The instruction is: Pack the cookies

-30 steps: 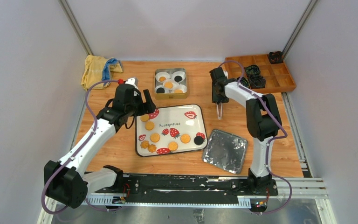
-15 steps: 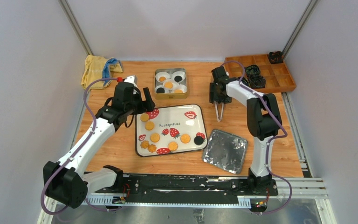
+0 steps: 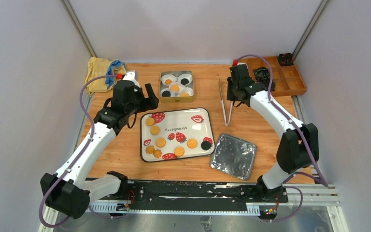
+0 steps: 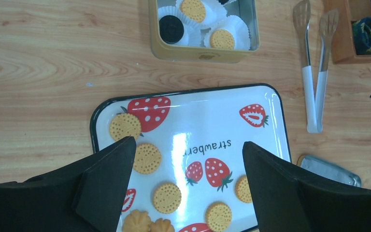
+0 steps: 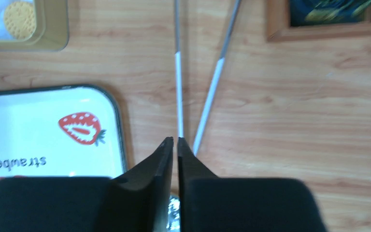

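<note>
Several golden-orange cookies (image 3: 160, 142) and one black cookie (image 3: 206, 145) lie on the strawberry-print tray (image 3: 188, 135). They also show in the left wrist view (image 4: 147, 158). More cookies sit in white paper cups inside the gold tin (image 3: 177, 99) behind the tray. My left gripper (image 3: 146, 99) is open and empty above the tray's back left part (image 4: 188, 145). My right gripper (image 3: 232, 96) is shut and empty (image 5: 175, 140), above the metal tongs (image 5: 178, 72) that lie on the table right of the tray (image 3: 227, 104).
A silver tin lid (image 3: 233, 156) lies right of the tray's front corner. A wooden compartment box (image 3: 280, 77) with dark items stands at the back right. Yellow and blue cloths (image 3: 101, 70) lie at the back left.
The right gripper has moved up and slightly back, and the tongs it was on now lie flat on the table. The left gripper has shifted slightly up and back.
</note>
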Robot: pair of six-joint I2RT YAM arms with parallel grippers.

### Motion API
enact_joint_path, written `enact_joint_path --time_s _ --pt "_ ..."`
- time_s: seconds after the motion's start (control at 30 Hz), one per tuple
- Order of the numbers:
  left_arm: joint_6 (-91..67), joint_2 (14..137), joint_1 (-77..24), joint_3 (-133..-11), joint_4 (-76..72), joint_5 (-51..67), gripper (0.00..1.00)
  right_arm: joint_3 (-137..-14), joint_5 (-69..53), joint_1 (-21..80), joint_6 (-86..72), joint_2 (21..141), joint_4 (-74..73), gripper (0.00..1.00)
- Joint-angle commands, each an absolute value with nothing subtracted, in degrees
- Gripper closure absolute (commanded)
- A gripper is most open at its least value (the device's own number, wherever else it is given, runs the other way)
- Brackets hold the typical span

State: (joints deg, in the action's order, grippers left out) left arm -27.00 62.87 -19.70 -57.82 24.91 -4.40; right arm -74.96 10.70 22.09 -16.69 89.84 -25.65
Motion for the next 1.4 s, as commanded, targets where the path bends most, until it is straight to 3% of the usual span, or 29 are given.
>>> enact_joint_path --time_s 0.0,0.1,0.53,0.77,1.07,1.37 --pt "-28.31 62.85 -20.04 -55.89 24.01 -2.63 0.13 -69.86 8.19 26.96 -16.37 90.36 -28.27 0.94" --pt "-28.56 62.74 -20.04 -55.98 24.37 -2.16 0.13 -67.93 7.74 30.66 -16.96 92.33 -28.30 1.00" --pt "-27.77 59.69 -20.04 -55.37 26.62 -3.85 0.12 -65.09 10.34 34.70 -18.09 101.05 -27.02 1.00" --pt "-27.51 59.40 -20.04 -55.76 27.38 -4.29 0.12 -65.70 5.55 37.87 -18.01 102.54 -27.96 1.00" --pt "-27.56 59.40 -20.04 -56.90 27.82 -3.79 0.11 -72.66 -2.51 51.68 -20.64 104.03 -32.89 1.00" --pt "-26.96 57.98 -20.04 -56.84 28.81 -4.81 0.11 -85.61 -5.45 53.54 -22.08 114.16 -32.93 1.00"
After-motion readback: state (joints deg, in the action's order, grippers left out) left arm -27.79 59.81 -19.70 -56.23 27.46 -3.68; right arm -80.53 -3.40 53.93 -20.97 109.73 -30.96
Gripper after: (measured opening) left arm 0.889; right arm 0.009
